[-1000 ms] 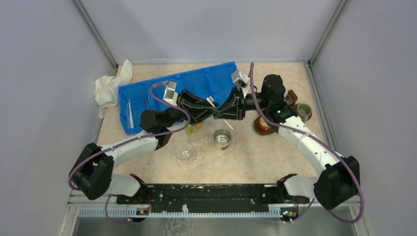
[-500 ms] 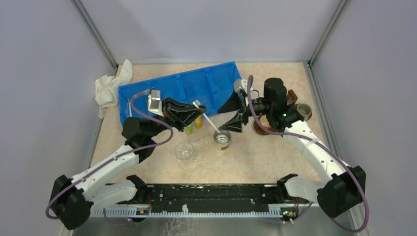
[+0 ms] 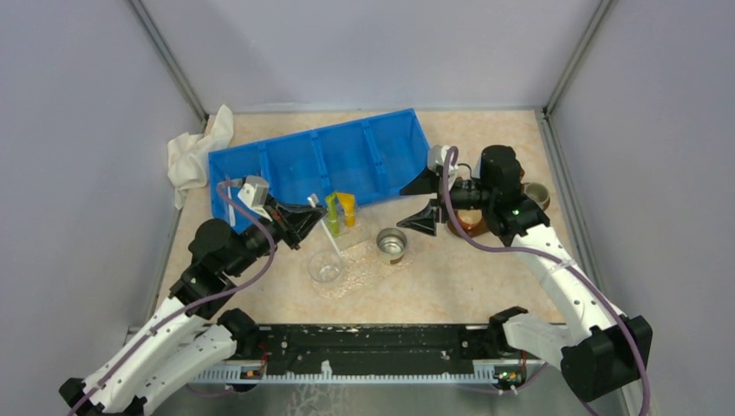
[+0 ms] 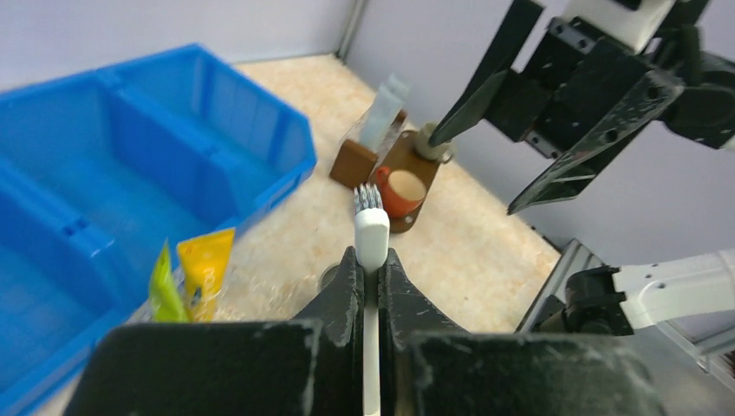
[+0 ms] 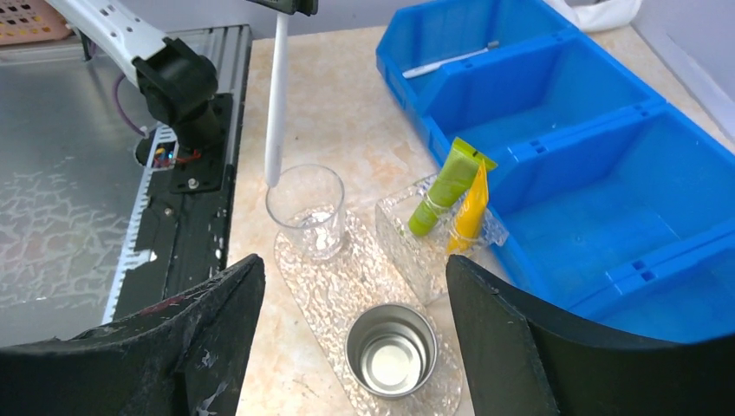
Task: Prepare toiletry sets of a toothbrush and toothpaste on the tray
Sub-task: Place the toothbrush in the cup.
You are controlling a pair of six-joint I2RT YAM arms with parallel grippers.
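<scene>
My left gripper (image 3: 305,221) (image 4: 371,260) is shut on a white toothbrush (image 3: 314,203) (image 4: 372,232), gripping it just below the bristle head. In the right wrist view the toothbrush (image 5: 277,95) hangs upright, with its lower end just above the rim of a clear glass cup (image 5: 305,208) (image 3: 325,267) on the clear textured tray (image 5: 329,286) (image 3: 360,270). A green toothpaste tube (image 5: 446,186) (image 3: 332,212) and a yellow one (image 5: 472,208) (image 3: 347,208) stand in a clear holder beside it. My right gripper (image 3: 425,201) (image 5: 354,264) is open and empty, above a metal cup (image 5: 392,347) (image 3: 392,244).
A blue divided bin (image 3: 321,160) (image 5: 589,130) lies behind the tray, with another toothbrush (image 5: 451,61) in one compartment. A white cloth (image 3: 195,152) is at the far left. A brown coaster (image 4: 412,152) with small cups sits at the right.
The right gripper opened, let go of the toothbrush and drew back to the right. The left gripper shut on it and carried it left and nearer, over the glass cup.
</scene>
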